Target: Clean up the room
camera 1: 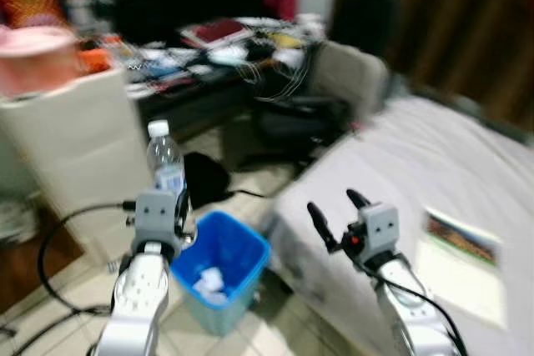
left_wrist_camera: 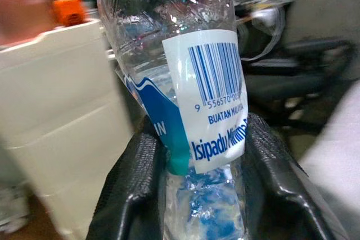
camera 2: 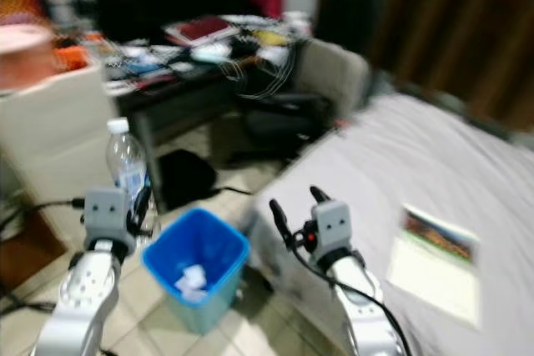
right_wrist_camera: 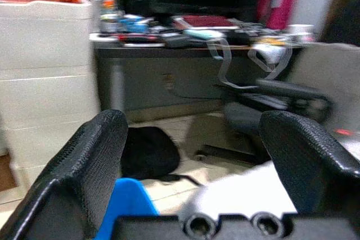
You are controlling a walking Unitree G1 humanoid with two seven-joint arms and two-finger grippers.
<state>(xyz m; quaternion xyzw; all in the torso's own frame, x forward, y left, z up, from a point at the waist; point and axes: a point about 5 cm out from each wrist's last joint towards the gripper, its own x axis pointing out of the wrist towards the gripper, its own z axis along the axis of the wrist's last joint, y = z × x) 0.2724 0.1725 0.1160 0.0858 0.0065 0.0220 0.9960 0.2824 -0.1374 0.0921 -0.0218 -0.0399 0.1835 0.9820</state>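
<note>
Carrying a plastic water bottle (camera 1: 166, 162) upright, the left gripper (camera 1: 178, 214) clamps its labelled middle just above the blue bin's (camera 1: 249, 268) near-left rim. Disposal looks underway; next, shift over the opening and release. The right gripper (camera 1: 338, 214) hovers wide and empty beside the bed (camera 1: 417, 164).

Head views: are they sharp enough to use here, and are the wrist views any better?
Both eye views are motion-blurred, desk clutter smeared, though the bottle in the left gripper and the blue bin stay recognisable. Left wrist view is sharpest: barcode label legible, background soft. Right wrist view is mildly blurred, the right gripper open, its fingers dark.
</note>
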